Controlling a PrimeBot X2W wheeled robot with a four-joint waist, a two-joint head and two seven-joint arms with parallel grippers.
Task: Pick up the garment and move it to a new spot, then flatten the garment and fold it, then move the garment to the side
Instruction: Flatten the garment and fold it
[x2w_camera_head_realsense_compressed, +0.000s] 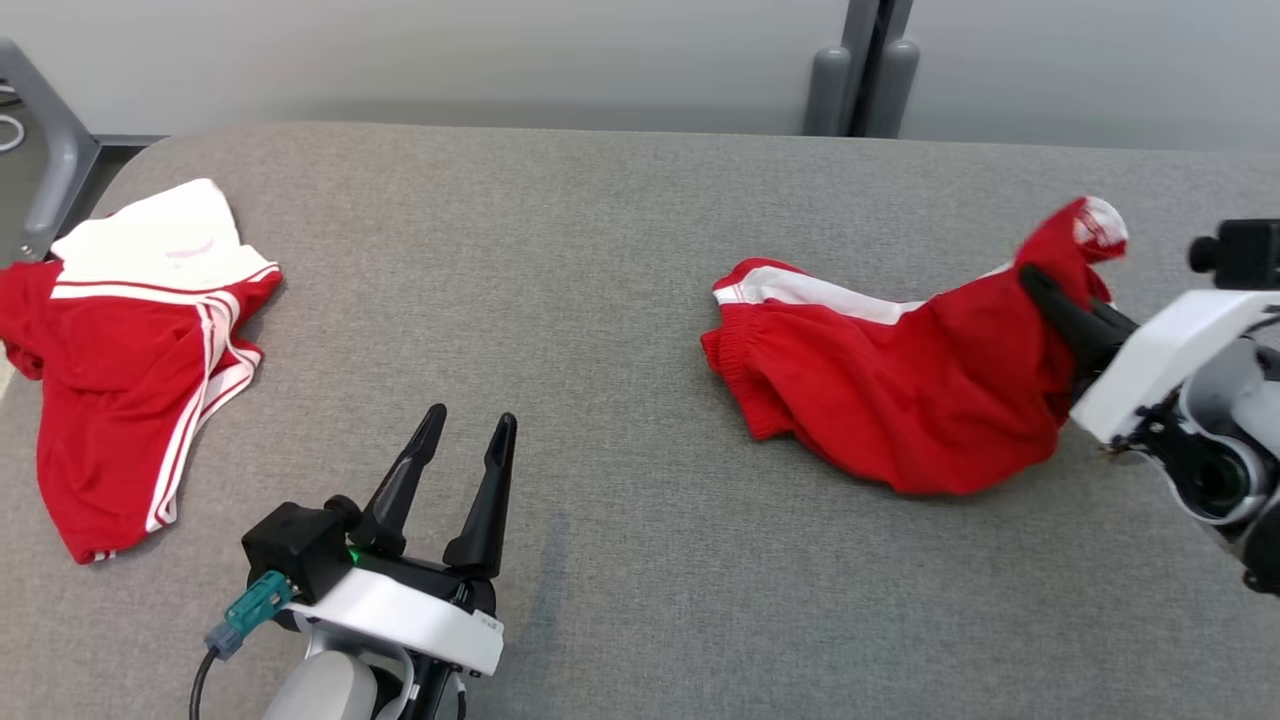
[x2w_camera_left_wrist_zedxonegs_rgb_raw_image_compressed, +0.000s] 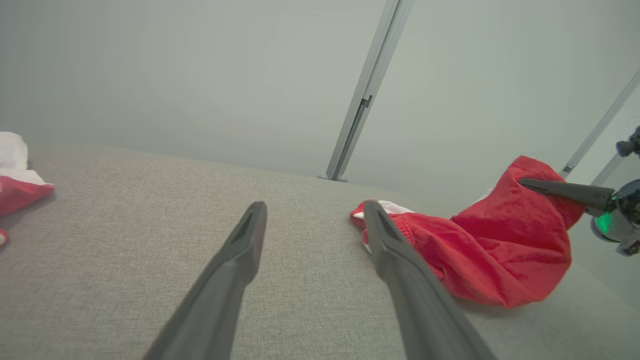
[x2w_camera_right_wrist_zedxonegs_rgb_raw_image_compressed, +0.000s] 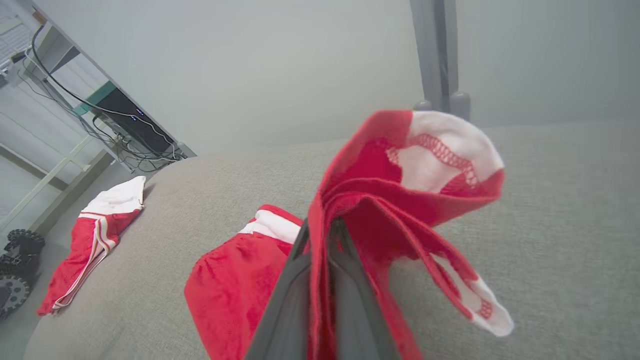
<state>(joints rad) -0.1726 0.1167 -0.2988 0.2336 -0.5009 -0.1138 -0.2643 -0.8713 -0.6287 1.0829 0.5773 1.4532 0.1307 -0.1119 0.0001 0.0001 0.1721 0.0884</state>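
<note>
Grey bench (x2w_camera_head_realsense_compressed: 640, 300), my right jaws pinched shut on red garment (x2w_camera_head_realsense_compressed: 900, 400) — one end lifted, my left jaws spread wide — empty

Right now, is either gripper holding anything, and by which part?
The right gripper pinches the red garment by a lifted edge; the left gripper is open, empty.

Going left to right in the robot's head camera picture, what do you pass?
First a spare red and white garment → left gripper, open → held red garment → right gripper, shut on its right end.
</note>
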